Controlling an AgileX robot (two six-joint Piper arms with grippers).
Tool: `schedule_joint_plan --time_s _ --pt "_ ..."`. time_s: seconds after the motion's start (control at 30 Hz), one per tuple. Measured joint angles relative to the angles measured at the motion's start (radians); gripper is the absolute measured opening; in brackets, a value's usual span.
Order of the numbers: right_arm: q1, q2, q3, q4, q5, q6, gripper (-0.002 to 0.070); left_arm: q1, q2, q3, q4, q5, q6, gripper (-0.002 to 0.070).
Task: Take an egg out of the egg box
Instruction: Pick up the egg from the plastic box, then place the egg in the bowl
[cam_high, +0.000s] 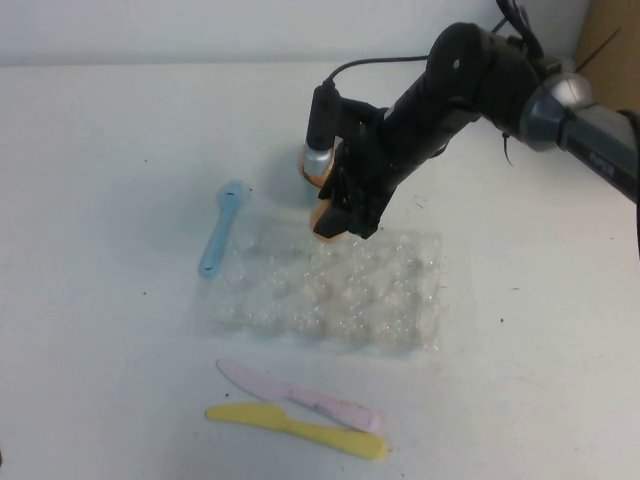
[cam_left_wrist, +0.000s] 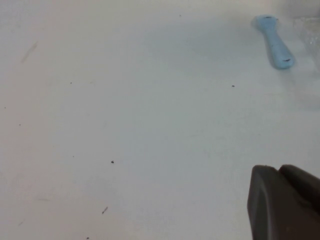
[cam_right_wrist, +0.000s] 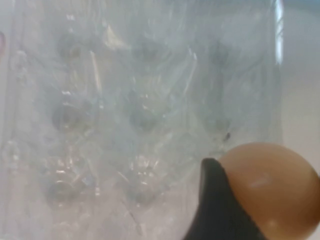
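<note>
A yellow knife (cam_high: 300, 430) and pink knife (cam_high: 300, 398) lie at lower centre, the egg box (cam_high: 330, 290) just above. The right hand (cam_high: 335, 215), closed on the egg (cam_high: 327, 220), hovers over its upper edge; next, carry it clear. The left hand (cam_left_wrist: 285, 202) is parked; grip unclear

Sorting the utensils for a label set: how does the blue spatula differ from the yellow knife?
The blue spatula lies on the far left of the egg box, pointing away from the robot; the yellow knife lies crosswise on the near side. The spatula lies alone; the knife touches a pink knife. Both lie flat on the table, untouched.
</note>
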Motion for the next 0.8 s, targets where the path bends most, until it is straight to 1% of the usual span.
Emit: schedule_joint_plan --time_s 0.23,0.37,0.47,0.73,0.8 --pt "0.000 0.000 -0.116 -0.005 0.112 0.040 0.0350 0.000 0.000 0.000 0.000 0.000 0.000 -0.0005" --pt "0.000 0.000 -0.149 -0.060 0.116 0.050 0.0350 0.000 0.000 0.000 0.000 0.000 0.000 -0.0005" --pt "-0.005 0.000 -0.164 -0.090 0.058 0.094 0.0350 0.000 0.000 0.000 0.000 0.000 0.000 -0.0005" --pt "-0.035 0.020 -0.164 -0.099 -0.273 0.283 0.0350 0.000 0.000 0.000 0.000 0.000 0.000 -0.0004" --pt "-0.037 0.036 -0.164 -0.095 -0.320 0.306 0.0349 0.000 0.000 0.000 0.000 0.000 0.000 -0.0005"
